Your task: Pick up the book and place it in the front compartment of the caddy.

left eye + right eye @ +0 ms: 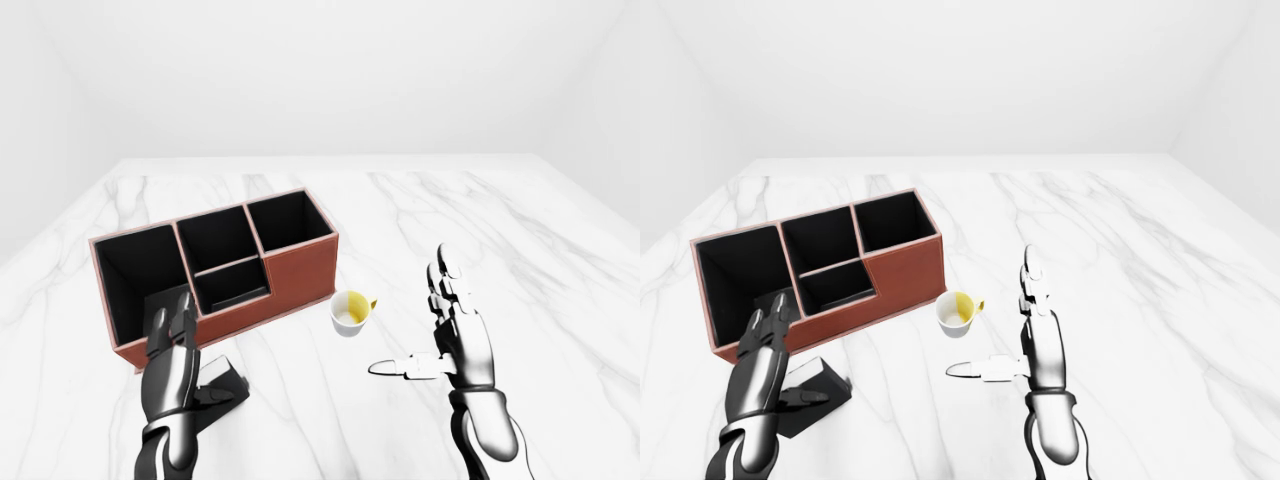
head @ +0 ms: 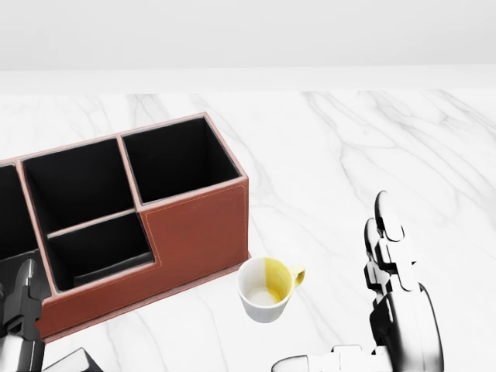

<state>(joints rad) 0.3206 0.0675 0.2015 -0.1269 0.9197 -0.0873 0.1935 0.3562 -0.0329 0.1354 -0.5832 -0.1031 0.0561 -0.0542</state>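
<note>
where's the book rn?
In the left-eye view the book lies flat on the marble table at lower left, just below the caddy and partly under the left hand, whose open fingers sit above it.

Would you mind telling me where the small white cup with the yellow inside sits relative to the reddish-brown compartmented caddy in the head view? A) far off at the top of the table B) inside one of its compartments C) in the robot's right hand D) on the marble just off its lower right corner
D: the small white cup with the yellow inside stands on the marble table just off the lower right corner of the reddish-brown caddy, apart from the open right hand.
</note>
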